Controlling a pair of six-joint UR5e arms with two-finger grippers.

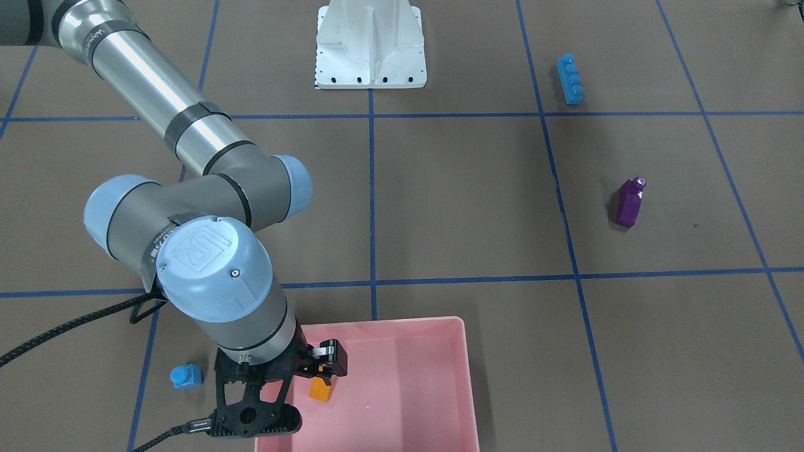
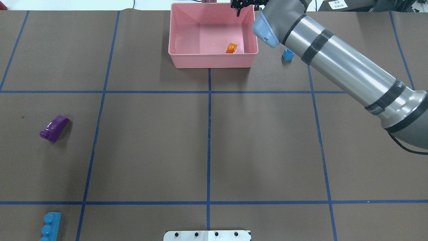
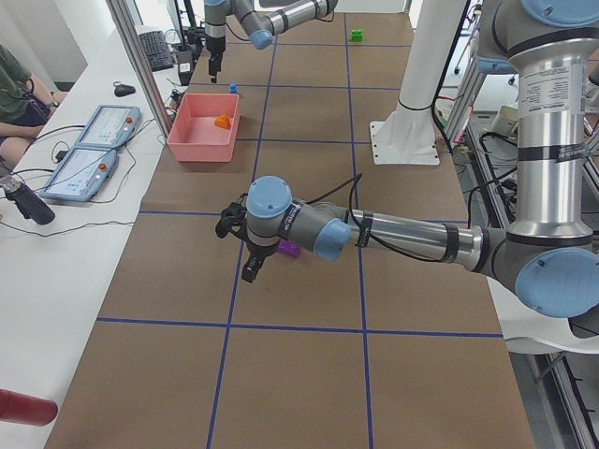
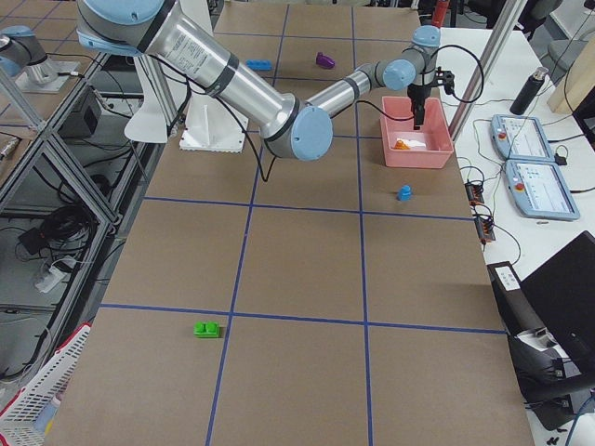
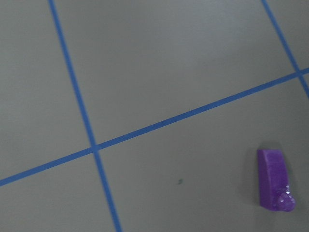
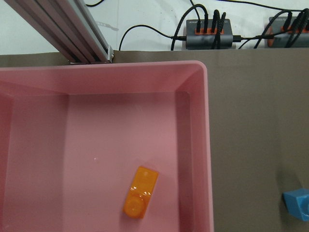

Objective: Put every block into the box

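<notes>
The pink box [image 2: 214, 62] stands at the table's far edge, and the orange brick [image 2: 231, 48] lies on its floor. My right gripper [image 1: 323, 367] hangs open high above that brick [image 1: 320, 390]; the right wrist view shows the brick [image 6: 140, 192] lying free. The small blue brick [image 1: 186, 375] sits just outside the box. The purple brick [image 2: 54, 128] and the long blue brick [image 2: 50, 227] lie on the robot's left side. The green brick [image 4: 207, 329] lies far out on the robot's right side. My left gripper [image 3: 251, 267] hovers near the purple brick [image 5: 275, 186]; I cannot tell its state.
The white robot base [image 1: 370, 44] stands at the table's near-robot edge. Blue tape lines divide the brown table [image 2: 150, 150]. An aluminium post [image 6: 72, 34] and cable hubs stand behind the box. Operator tablets [image 3: 94, 150] lie past the table's edge.
</notes>
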